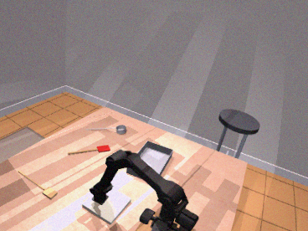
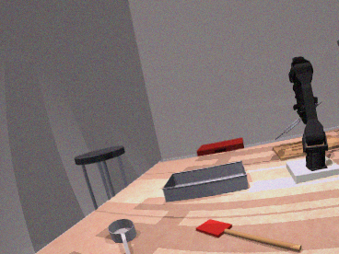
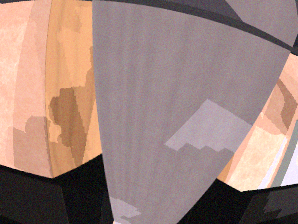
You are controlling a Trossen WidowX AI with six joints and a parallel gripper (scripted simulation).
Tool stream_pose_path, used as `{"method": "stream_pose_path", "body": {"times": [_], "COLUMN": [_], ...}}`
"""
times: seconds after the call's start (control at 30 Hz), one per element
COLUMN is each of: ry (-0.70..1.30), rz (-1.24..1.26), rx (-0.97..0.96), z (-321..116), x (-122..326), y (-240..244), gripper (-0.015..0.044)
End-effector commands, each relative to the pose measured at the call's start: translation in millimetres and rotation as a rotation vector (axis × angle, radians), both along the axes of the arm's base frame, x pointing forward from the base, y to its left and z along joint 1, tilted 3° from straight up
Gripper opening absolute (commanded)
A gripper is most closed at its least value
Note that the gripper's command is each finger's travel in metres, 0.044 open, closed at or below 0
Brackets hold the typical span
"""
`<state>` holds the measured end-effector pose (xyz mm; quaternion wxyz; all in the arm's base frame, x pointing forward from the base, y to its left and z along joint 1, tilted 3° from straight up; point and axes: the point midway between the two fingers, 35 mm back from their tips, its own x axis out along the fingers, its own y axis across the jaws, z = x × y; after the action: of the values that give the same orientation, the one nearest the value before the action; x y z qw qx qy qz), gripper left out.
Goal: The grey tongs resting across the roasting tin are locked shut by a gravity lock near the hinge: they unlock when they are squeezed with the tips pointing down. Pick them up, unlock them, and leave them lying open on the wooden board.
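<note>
My gripper point(image 2: 303, 118) point(image 3: 143, 152) is shut on the grey tongs point(image 2: 289, 129) point(image 3: 165, 75) and holds them in the air. In the exterior view they slant, one end low at the left and the other higher at the right; two thin lines show, slightly apart. The tongs fill the middle of the wrist view, between the black fingers. In the top view the fingers and tongs cannot be made out. The wooden board point(image 2: 282, 154) point(image 3: 72, 45) lies below, partly hidden by the arm in the exterior view. The grey roasting tin point(image 1: 161, 147) point(image 2: 207, 190) has no tongs across it.
The arm's base stands on a white slab point(image 1: 119, 206) point(image 2: 299, 172). A red box point(image 2: 221, 146) lies behind the tin. A red spatula point(image 1: 103, 148) point(image 2: 214, 228), a yellow-headed tool point(image 1: 49, 192) and a small grey pan point(image 1: 121, 130) point(image 2: 115, 233) lie on the table. A dark stool point(image 1: 238, 121) point(image 2: 99, 155) stands beyond it.
</note>
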<state>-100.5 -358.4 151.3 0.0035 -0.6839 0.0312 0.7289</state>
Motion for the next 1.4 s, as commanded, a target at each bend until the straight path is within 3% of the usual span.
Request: {"method": "stream_pose_path", "body": {"times": [0.0,1.37], "ry": [-0.004,-0.004], "rz": [0.004,0.004], "rx": [-0.002,-0.001], "z": [-8,-75], "x": [0,-3], "y": [-1,1], "gripper": [-0.0150,-0.0150]}}
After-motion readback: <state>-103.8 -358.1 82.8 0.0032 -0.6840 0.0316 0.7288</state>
